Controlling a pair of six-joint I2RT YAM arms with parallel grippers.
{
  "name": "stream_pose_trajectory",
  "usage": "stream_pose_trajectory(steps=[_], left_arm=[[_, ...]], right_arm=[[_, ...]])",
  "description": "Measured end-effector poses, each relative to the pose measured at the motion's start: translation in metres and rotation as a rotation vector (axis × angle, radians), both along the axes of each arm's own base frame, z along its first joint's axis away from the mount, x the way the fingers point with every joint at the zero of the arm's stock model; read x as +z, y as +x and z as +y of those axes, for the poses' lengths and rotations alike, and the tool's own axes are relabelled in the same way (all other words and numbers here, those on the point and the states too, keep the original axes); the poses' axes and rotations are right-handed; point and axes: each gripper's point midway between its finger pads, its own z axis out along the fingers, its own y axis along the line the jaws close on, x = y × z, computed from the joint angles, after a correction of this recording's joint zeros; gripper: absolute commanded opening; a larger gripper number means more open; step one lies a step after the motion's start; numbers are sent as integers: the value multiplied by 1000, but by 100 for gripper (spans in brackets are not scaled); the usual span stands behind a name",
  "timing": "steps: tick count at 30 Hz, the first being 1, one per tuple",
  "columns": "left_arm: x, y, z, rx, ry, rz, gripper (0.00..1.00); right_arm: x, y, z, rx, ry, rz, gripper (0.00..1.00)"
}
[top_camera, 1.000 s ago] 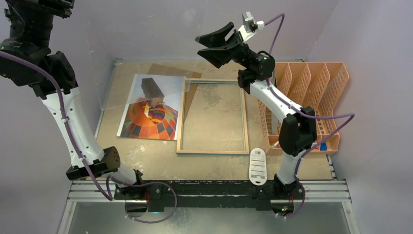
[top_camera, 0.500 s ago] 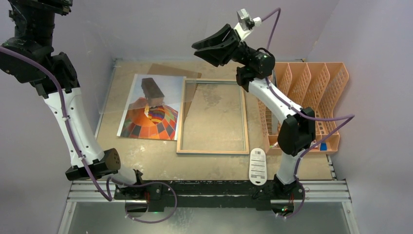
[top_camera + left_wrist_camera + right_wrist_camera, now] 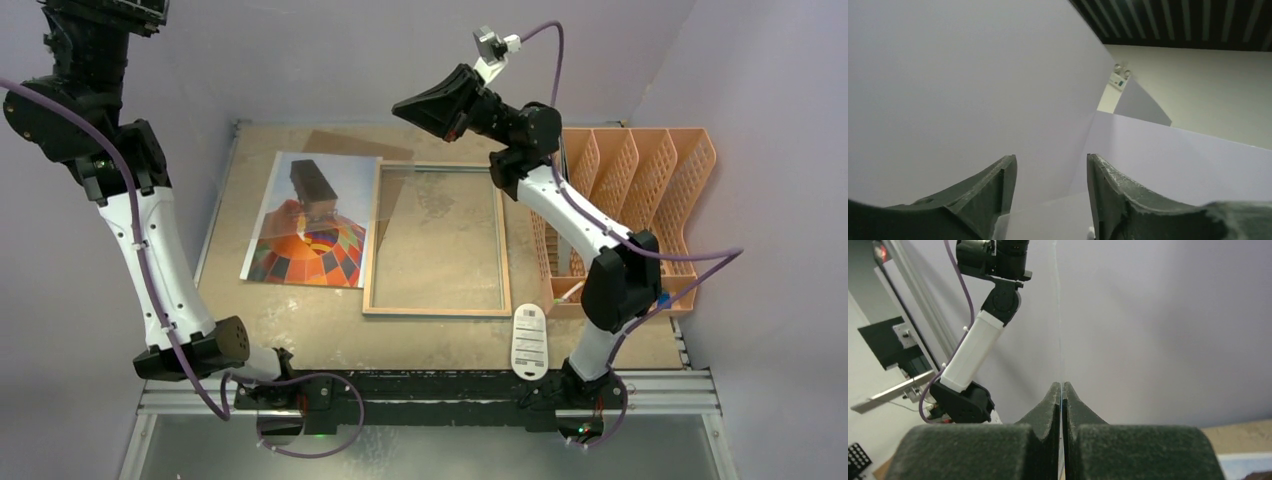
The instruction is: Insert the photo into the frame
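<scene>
We saw the left gripper (image 3: 1050,172) let go, fingers now apart on nothing, as the right gripper (image 3: 1062,386) clamped the glass pane (image 3: 1060,335): the handover looked complete. The photo (image 3: 310,225) lay face up at centre left, beside the frame (image 3: 437,311), not yet inside.

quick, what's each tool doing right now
left tool: open, nothing seen in it
right tool: closed on the edge of a clear pane

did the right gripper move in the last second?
Yes: the right gripper shifted slightly left, away from the orange rack, and closed on the clear pane.
</scene>
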Motion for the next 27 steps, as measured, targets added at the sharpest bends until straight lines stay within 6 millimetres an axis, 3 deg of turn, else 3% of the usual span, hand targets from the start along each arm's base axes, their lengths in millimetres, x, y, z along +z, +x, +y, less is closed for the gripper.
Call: stream_pose_trajectory(steps=[5,7,11,15,17,21,24,27], left_arm=[[-37,41,14,80,12,176,78],[-65,63,22,127,26,295,80],[-146,108,42,214,67,563,82],[-238,139,63,281,115,829,82],[-272,149,71,305,136,922,82],[-320,161,81,331,172,1033,82],[-356,164,83,320,192,1099,82],[-389,164,81,295,200,1163,82]], right_arm=[[-1,11,-1,-88,-86,137,0],[-3,14,-4,-132,-127,183,0],[-15,17,-11,-209,-218,282,0],[-45,25,-16,-272,-326,398,0],[-64,32,-19,-307,-382,459,0],[-99,48,-35,-414,-480,574,0],[-111,54,-51,-496,-519,620,0],[-107,52,-64,-564,-527,629,0]])
